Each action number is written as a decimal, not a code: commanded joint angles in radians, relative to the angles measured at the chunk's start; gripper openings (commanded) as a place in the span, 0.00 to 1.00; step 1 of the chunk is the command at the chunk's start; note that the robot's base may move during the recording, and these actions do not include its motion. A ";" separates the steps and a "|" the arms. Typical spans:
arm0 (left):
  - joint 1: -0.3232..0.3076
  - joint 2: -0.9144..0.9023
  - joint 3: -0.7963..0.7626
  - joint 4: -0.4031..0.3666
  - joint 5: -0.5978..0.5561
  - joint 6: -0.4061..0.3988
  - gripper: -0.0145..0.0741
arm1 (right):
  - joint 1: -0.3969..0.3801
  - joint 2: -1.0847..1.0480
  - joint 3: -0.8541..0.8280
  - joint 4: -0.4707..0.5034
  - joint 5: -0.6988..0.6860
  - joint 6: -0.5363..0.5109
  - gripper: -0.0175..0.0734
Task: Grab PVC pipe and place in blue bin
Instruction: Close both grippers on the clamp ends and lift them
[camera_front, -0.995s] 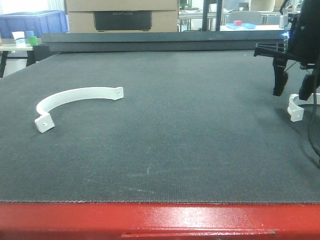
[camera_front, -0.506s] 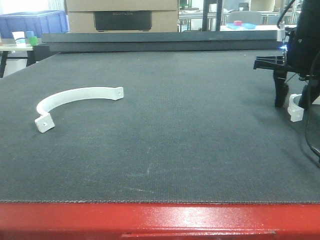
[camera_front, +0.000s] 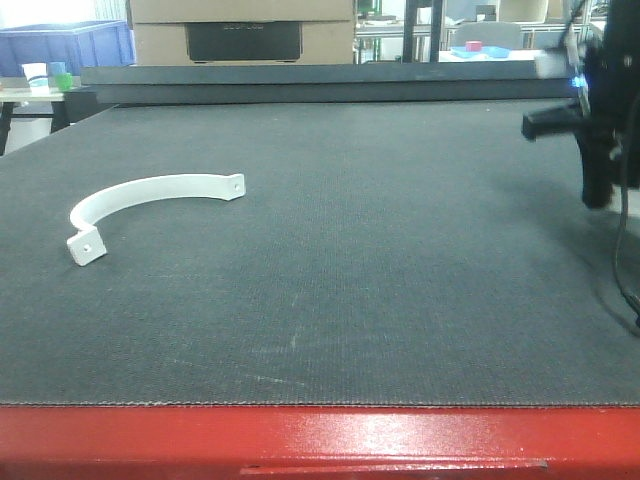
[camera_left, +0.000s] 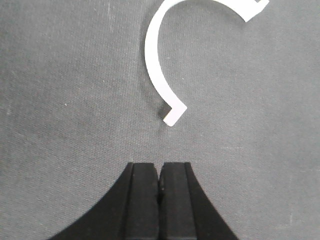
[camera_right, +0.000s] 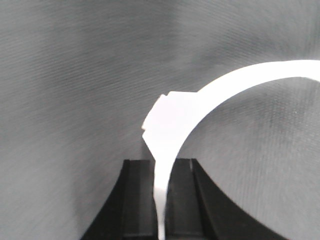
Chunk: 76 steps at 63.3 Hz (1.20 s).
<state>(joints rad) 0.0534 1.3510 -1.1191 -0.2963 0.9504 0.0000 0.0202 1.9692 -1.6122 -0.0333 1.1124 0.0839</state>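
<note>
A white curved PVC piece (camera_front: 150, 192) lies on the dark mat at the left; in the left wrist view it (camera_left: 156, 65) lies just ahead of my left gripper (camera_left: 159, 167), which is shut and empty above the mat. My right gripper (camera_front: 597, 190) is at the far right of the mat. In the right wrist view it (camera_right: 162, 170) is shut on a second white curved PVC piece (camera_right: 200, 105), which arcs up and to the right from the jaws. That piece shows only in part in the front view. The blue bin (camera_front: 62, 45) stands far back left, off the mat.
A cardboard box (camera_front: 245, 28) and a raised dark ledge (camera_front: 320, 80) run along the back. A side table with cups (camera_front: 45, 78) is at the back left. The red table edge (camera_front: 320, 440) is in front. A black cable (camera_front: 625, 270) hangs at the right.
The white piece that lay on the mat under my right gripper is now mostly hidden by the gripper in the front view. The right gripper has moved right. The left piece has not moved.
</note>
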 joint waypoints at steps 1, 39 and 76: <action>-0.001 0.017 -0.037 0.012 0.027 0.000 0.04 | 0.024 -0.068 -0.002 0.015 0.010 -0.036 0.01; -0.117 0.415 -0.445 0.162 0.142 -0.012 0.04 | 0.073 -0.194 -0.002 0.060 0.010 -0.036 0.01; -0.141 0.623 -0.516 0.211 0.089 -0.040 0.44 | 0.073 -0.194 0.000 0.058 -0.015 -0.036 0.01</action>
<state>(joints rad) -0.0841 1.9636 -1.6229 -0.0697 1.0626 -0.0287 0.0931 1.7899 -1.6122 0.0345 1.1094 0.0526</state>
